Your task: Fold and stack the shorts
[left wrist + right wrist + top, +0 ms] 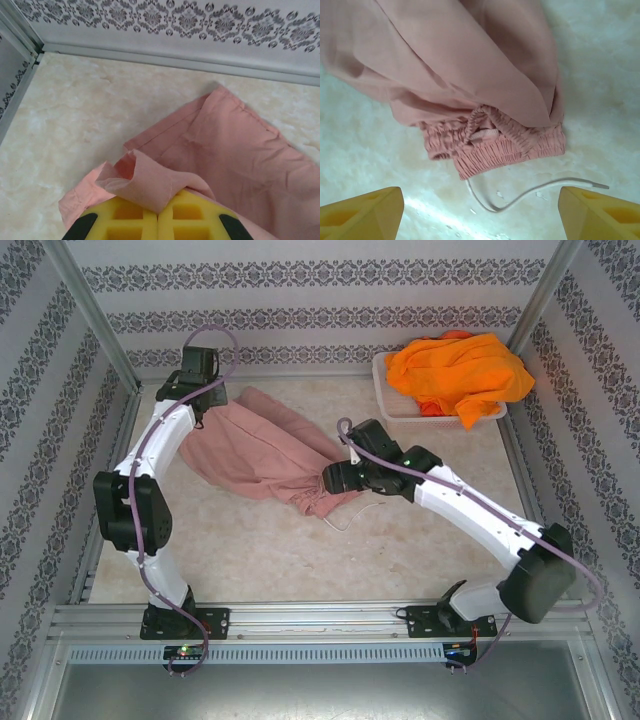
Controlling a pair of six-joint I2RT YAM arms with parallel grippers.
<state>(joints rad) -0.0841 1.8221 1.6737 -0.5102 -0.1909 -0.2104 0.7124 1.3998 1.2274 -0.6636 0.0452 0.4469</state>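
**Pink pair pinched by L, R open over waist**

Landmark: white mesh basket point(382, 385), far-right corner of table point(400, 540).

- Orange shorts point(460, 375): heaped in basket, bunched, spilling over its rim. Can't tell how many.
- Pink shorts point(262, 445): on table, left of basket, near it but not touching. Spread slantwise; gathered waistband point(495, 150) is the end closer to basket, leg hems the end farther from it.
- White drawstring point(520, 192): trails out of waistband onto bare table, on the side away from basket.
- L end effector point(158, 222): at pink shorts' hem end, well apart from basket. Yellow pads pressed together w/ a fold of pink cloth caught btwn them; cloth point(235, 150) rises off table into the pinch.
- R end effector point(335, 480): left of basket and nearer than it, over waistband. Wrist view: fingers point(365, 212) spread wide either side, nothing btwn them, no contact w/ cloth.
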